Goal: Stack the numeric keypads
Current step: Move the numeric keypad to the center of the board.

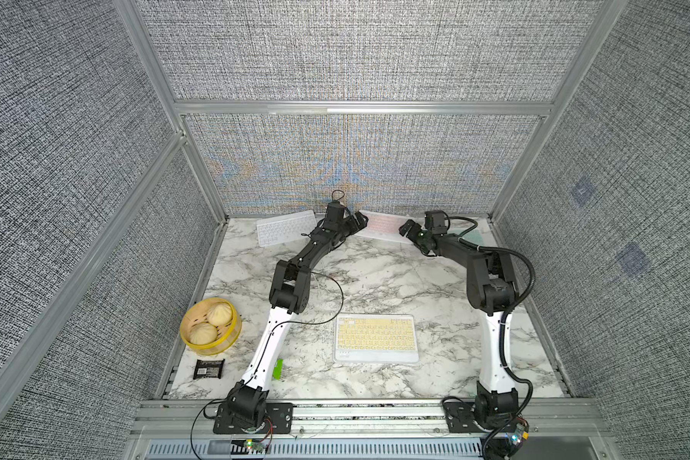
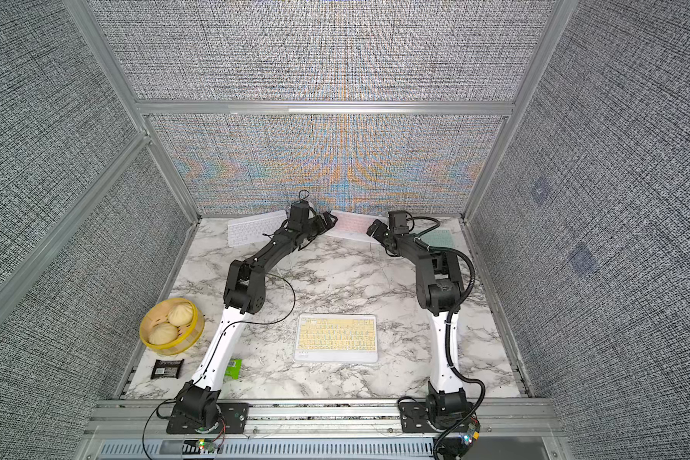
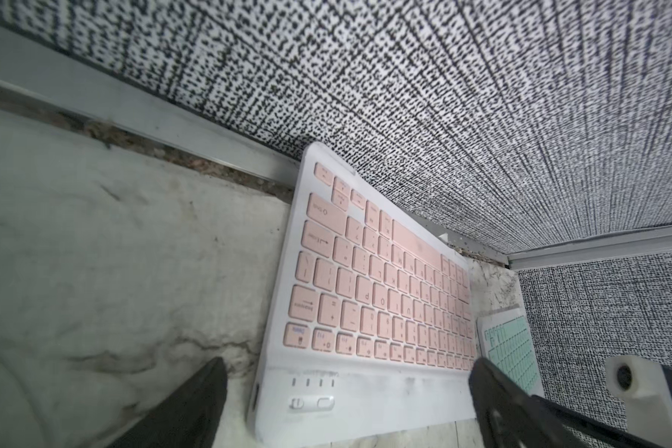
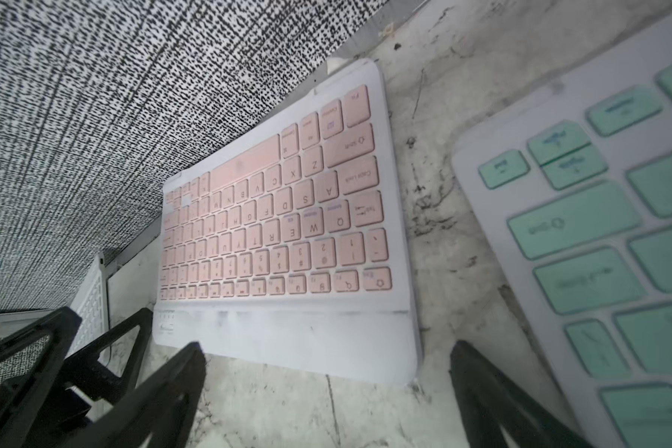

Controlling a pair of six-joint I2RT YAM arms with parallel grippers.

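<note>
In both top views, you see the pink keypad lying on the marble table, between your left gripper and right gripper. The white keypad and mint keypad are near it. The yellow keypad is well apart from it.

In the left wrist view, your left gripper is wide open and holds nothing, just beside the pink keypad.

In the right wrist view, your right gripper is wide open and empty too, just beside the pink keypad.
</note>
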